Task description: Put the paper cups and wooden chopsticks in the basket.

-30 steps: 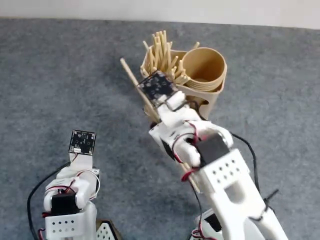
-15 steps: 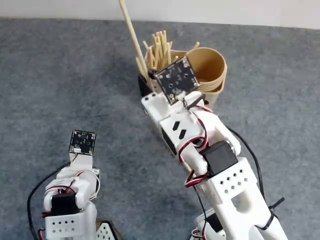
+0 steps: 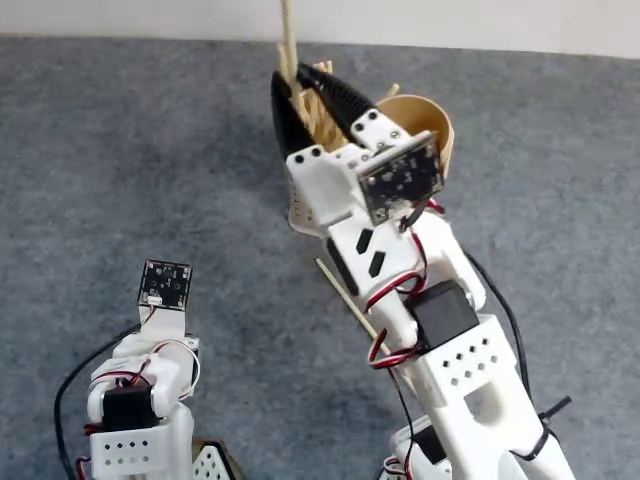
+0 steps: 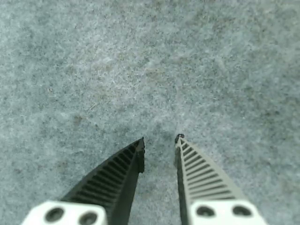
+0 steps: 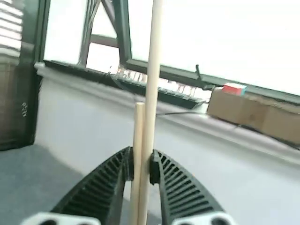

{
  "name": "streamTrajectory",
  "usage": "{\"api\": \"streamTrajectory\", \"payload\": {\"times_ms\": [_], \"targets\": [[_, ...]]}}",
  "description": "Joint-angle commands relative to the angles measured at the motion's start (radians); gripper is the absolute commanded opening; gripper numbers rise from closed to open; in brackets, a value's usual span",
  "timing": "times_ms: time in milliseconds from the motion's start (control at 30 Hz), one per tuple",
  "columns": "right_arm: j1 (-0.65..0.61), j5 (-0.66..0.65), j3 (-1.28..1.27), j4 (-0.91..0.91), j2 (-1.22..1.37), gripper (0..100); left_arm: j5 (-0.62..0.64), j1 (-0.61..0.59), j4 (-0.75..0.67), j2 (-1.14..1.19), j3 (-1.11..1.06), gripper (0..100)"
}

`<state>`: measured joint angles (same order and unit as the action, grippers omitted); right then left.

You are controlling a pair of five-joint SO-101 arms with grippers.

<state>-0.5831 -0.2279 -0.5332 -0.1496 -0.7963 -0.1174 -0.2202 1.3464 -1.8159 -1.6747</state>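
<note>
Two wooden chopsticks [image 5: 153, 70] stand side by side between the fingers of the right gripper [image 5: 140, 157], which is closed tight on them. The right wrist view shows us this pair plainly, one stick long and one ending just past the fingertips, against a pale wall and windows. The high view gives us what that camera cannot: the right arm is lifted over the basket [image 3: 297, 215], its black fingers aimed toward the far edge, with a held stick running off the top. In the basket we see a bundle of sticks [image 3: 322, 82] on the left and paper cups [image 3: 428, 118] on the right, just beside the gripper. Another stick length [image 3: 350, 300] shows under the arm; it lies on the grey mat [image 3: 120, 180]. The left gripper [image 4: 159, 140] hangs with fingers apart over the mat at the near left, well apart from the basket. Open mat spreads left and right of the basket, and a white strip [image 3: 120, 15] marks the far edge close behind it.
</note>
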Motion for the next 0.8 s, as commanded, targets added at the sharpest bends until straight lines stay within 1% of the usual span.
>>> {"api": "streamTrajectory", "payload": {"times_ms": [0, 233, 333, 633, 767], "targets": [[0.036, 0.009, 0.025, 0.033, -0.044, 0.5, 0.006, -0.005, 0.005, 0.001, -0.021, 12], [0.093, 0.011, 0.128, 0.031, -0.045, 0.5, 0.006, -0.005, 0.005, 0.001, -0.021, 12], [0.096, 0.011, 0.162, 0.031, -0.045, 0.5, 0.006, -0.005, 0.005, 0.001, -0.021, 12], [0.131, 0.011, 0.163, 0.035, -0.033, 0.5, 0.006, -0.005, 0.005, 0.001, -0.021, 12], [0.15, 0.011, 0.101, 0.133, -0.031, 0.5, 0.006, -0.005, 0.005, 0.001, -0.021, 12]]}}
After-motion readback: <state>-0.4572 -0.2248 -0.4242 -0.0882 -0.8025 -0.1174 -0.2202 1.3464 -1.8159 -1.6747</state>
